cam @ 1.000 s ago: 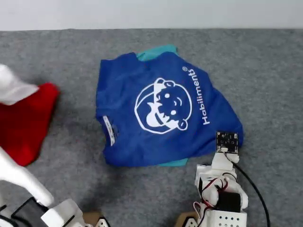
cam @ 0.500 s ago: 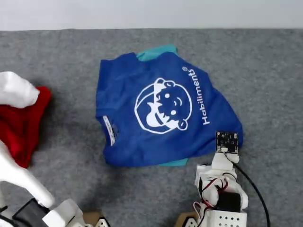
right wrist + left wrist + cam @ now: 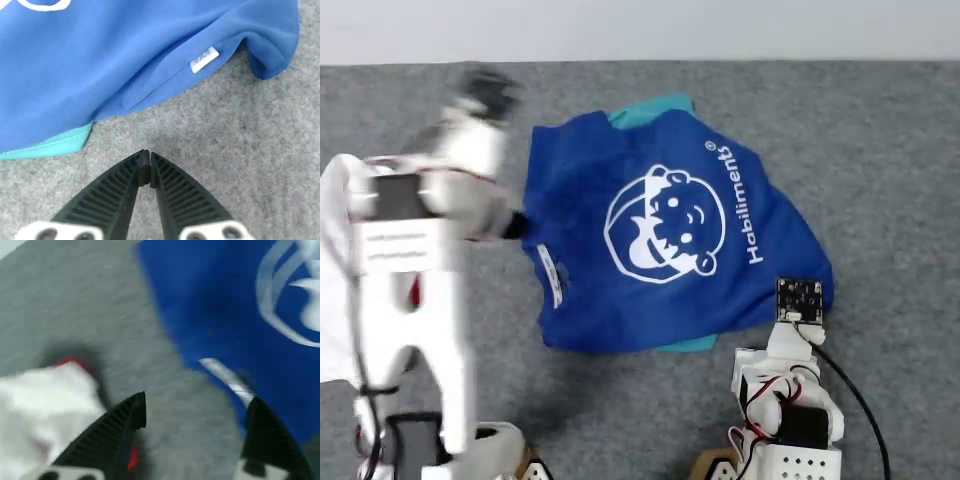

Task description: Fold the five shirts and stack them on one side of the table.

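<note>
High view: pincer [image 3: 513,226] seemingly beside shirt [image 3: 660,240] edge

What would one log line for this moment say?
left gripper: open, over table beside blue shirt | right gripper: shut, by blue shirt's edge | teal shirt: under blue shirt

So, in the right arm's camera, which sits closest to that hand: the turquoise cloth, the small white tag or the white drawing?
From the right hand, nearest first:
1. turquoise cloth, peeking out under the blue shirt's hem.
2. white tag, sewn on that hem, farther off.
3. white drawing, up on the shirt's front, farthest.
</note>
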